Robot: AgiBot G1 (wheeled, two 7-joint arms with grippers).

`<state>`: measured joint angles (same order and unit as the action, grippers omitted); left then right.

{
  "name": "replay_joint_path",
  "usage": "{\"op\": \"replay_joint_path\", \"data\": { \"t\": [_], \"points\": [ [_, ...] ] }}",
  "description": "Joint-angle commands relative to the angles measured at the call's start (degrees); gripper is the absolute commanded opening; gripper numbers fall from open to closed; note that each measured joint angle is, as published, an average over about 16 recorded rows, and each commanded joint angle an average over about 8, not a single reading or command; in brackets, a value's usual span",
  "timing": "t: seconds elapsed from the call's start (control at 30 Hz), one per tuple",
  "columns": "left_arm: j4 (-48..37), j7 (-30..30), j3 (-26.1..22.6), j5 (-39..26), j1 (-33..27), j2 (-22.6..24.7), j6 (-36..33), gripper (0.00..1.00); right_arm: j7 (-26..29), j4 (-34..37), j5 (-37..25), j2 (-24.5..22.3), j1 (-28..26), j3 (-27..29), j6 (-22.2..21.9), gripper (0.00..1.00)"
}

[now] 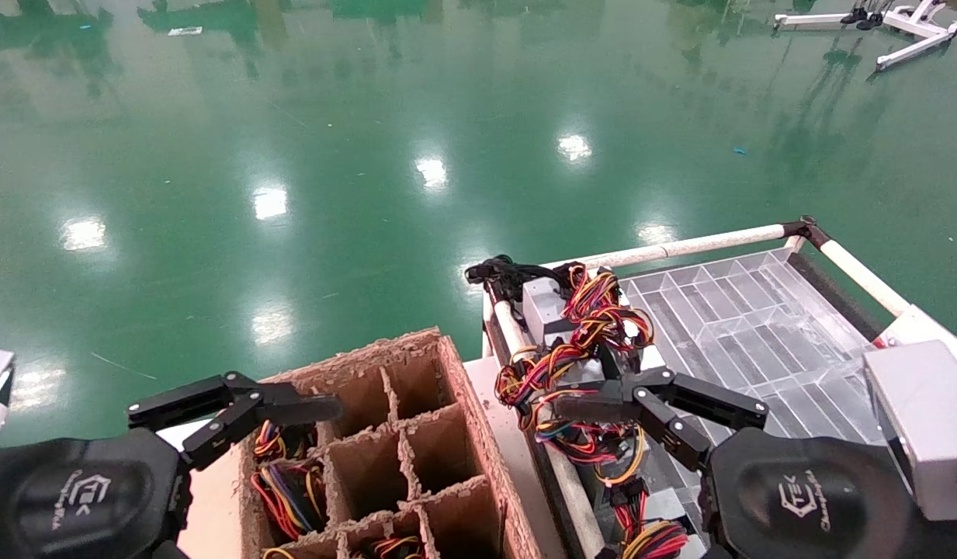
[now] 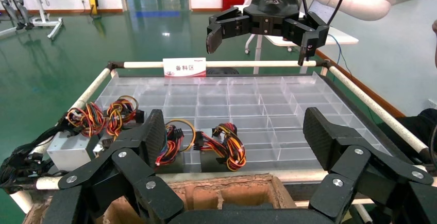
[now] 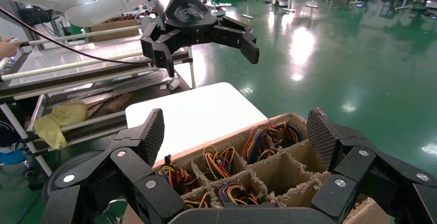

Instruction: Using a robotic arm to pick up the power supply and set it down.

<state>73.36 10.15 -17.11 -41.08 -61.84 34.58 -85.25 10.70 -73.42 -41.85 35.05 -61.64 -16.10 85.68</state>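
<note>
Several power supplies, grey boxes with red, yellow and orange wire bundles, lie along the near edge of a clear divided tray (image 1: 757,326). One power supply (image 1: 542,304) lies at the far corner, also seen as (image 2: 69,152). Two more power supplies (image 2: 175,149) lie in the tray's near cells. My right gripper (image 1: 579,407) hovers open high above the tray, holding nothing; it shows far off as (image 2: 257,41) and close up as (image 3: 237,131). My left gripper (image 1: 315,411) hangs open and empty over a cardboard box (image 1: 447,388), seen close up as (image 2: 235,131).
The cardboard box (image 3: 288,170) is split into cells. Several cells hold wired units, and the middle ones are bare. A white pipe frame (image 1: 680,248) rims the tray. A labelled sign (image 2: 184,67) stands at its far rail. A white table (image 3: 196,110) lies beside the box.
</note>
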Motion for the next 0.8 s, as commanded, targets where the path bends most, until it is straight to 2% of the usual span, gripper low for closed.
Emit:
{"op": "replay_joint_path", "data": {
  "t": [0.03,0.3,0.43,0.6,0.8],
  "points": [
    [0.0,0.0,0.0,0.0,0.0,0.0,0.0,0.0,0.0,0.0,0.0,0.0,0.0,0.0,0.0,1.0],
    [0.0,0.0,0.0,0.0,0.0,0.0,0.0,0.0,-0.1,0.2,-0.8,0.3,0.0,-0.4,-0.3,1.0],
    [0.0,0.0,0.0,0.0,0.0,0.0,0.0,0.0,0.2,1.3,-4.3,1.9,-1.1,-2.3,-1.2,1.0],
    [0.0,0.0,0.0,0.0,0.0,0.0,0.0,0.0,1.1,4.4,-12.0,6.6,-5.1,-6.9,-2.3,1.0],
    [0.0,0.0,-0.1,0.0,0.0,0.0,0.0,0.0,1.2,11.2,-21.4,15.7,-12.3,-13.6,-0.8,1.0]
  ]
}}
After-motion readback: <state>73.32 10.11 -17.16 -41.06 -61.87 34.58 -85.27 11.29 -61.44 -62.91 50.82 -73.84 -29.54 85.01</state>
